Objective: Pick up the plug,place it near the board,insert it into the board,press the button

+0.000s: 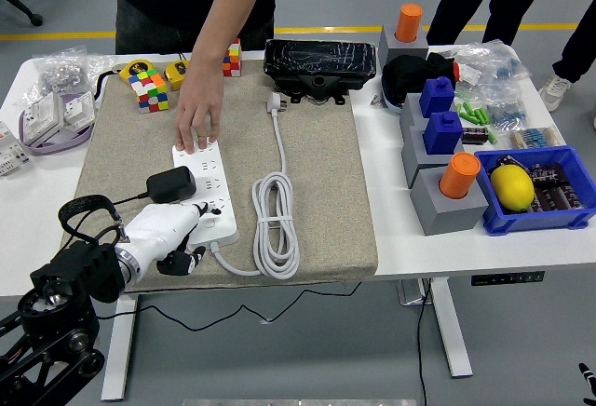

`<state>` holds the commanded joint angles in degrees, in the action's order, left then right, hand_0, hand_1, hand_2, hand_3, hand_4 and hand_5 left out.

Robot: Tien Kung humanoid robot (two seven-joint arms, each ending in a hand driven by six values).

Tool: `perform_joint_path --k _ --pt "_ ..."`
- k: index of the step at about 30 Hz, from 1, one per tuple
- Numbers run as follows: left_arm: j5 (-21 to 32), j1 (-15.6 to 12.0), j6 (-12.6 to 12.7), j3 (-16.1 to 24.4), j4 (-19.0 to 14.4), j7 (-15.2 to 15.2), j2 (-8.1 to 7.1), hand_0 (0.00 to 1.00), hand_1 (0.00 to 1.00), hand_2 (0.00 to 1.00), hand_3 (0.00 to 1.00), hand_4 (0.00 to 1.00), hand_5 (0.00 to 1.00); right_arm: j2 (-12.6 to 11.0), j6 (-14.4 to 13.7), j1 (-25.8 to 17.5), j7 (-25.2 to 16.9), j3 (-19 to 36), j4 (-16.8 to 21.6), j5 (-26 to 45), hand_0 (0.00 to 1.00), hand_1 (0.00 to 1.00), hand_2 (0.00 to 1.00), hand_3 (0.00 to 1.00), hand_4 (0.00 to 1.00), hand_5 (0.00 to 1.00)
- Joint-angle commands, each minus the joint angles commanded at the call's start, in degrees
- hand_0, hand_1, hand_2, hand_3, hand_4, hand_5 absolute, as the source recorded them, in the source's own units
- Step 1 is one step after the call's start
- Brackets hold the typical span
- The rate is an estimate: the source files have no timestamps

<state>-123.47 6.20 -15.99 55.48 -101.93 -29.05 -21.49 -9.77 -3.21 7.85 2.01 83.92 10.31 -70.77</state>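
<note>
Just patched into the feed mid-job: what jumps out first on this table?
A person's hand presses down the far end of the white power strip on the grey mat. The robot's left hand reaches over the strip's near end, beside the plugged-in black adapter. Right of the strip lies its coiled white cable.

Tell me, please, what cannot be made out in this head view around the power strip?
- The far end's sockets: the person's hand rests on them.
- Whether the black adapter is fully seated: its body hides the prongs.
</note>
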Motion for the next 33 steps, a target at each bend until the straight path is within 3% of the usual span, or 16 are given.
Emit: perform_joint_path --k 16,33 --pt "0.9 0.3 -0.8 0.6 0.0 0.9 -0.04 0.190 0.039 0.138 0.850 0.561 0.002 0.0 -0.1 0.3 0.0 0.3 0.0 0.0 0.862 0.831 0.793 0.824 0.998 0.998" --pt "1.0 0.3 -0.6 1.4 2.8 1.6 0.25 0.190 0.038 0.137 0.806 0.562 0.002 0.0 -0.1 0.2 0.0 0.6 0.0 -0.4 0.861 0.833 0.794 0.824 0.998 0.998"
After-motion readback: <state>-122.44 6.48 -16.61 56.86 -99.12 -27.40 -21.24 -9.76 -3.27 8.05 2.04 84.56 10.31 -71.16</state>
